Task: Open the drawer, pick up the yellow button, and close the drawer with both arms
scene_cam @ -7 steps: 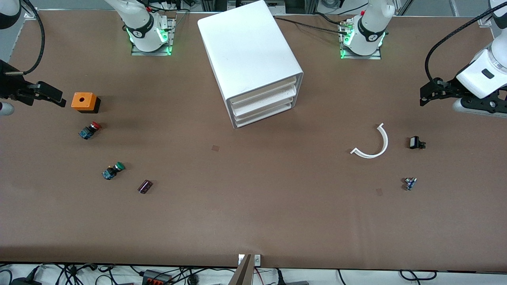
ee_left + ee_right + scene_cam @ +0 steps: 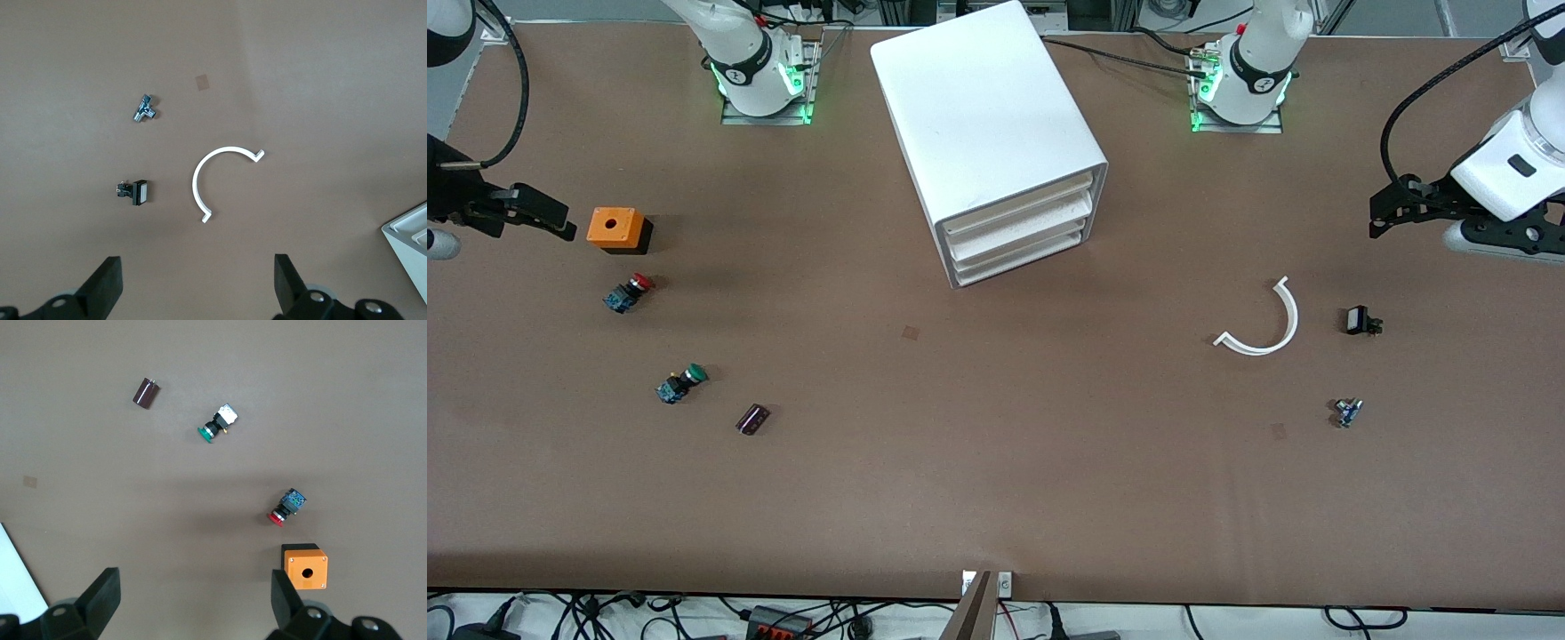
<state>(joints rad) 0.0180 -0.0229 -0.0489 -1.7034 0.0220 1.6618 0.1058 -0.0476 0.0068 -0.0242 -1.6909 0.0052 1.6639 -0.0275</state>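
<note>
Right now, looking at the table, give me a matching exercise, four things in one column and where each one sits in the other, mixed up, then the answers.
Things
1. orange box
2. green-capped button
3. white curved strip
4. cabinet

Places
A. mid-table, between the two arm bases
B. toward the left arm's end, beside a small black part
C. toward the right arm's end, just farther from the front camera than the red-capped button
D. toward the right arm's end, beside a dark cylinder

Pairs: 1-C, 2-D, 3-B, 4-A
</note>
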